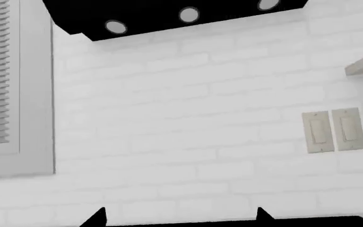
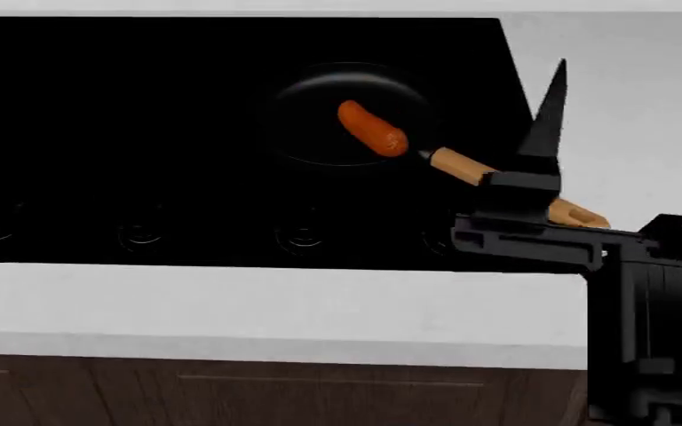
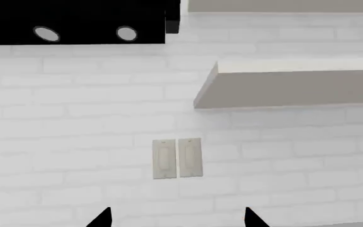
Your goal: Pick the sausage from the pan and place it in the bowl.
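The orange-red sausage point(image 2: 372, 128) lies in the black pan point(image 2: 305, 133) on the dark cooktop in the head view. The pan's tan wooden handle point(image 2: 465, 166) points toward the right front, and my right arm covers part of it. My right gripper point(image 3: 176, 220) is open and empty, with its tips wide apart and facing the wall. One finger point(image 2: 549, 111) stands upright to the right of the pan, above the handle. My left gripper point(image 1: 181, 218) is open and empty, facing the wall, and barely shows at the left edge of the head view. The bowl is out of view.
The black cooktop point(image 2: 139, 133) has knobs point(image 2: 303, 237) along its front. A white counter point(image 2: 258, 306) runs in front of it and to its right, above brown cabinets. The wrist views show a white brick wall, switch plates point(image 3: 176, 158), a shelf point(image 3: 295, 87) and a black hood point(image 1: 181, 14).
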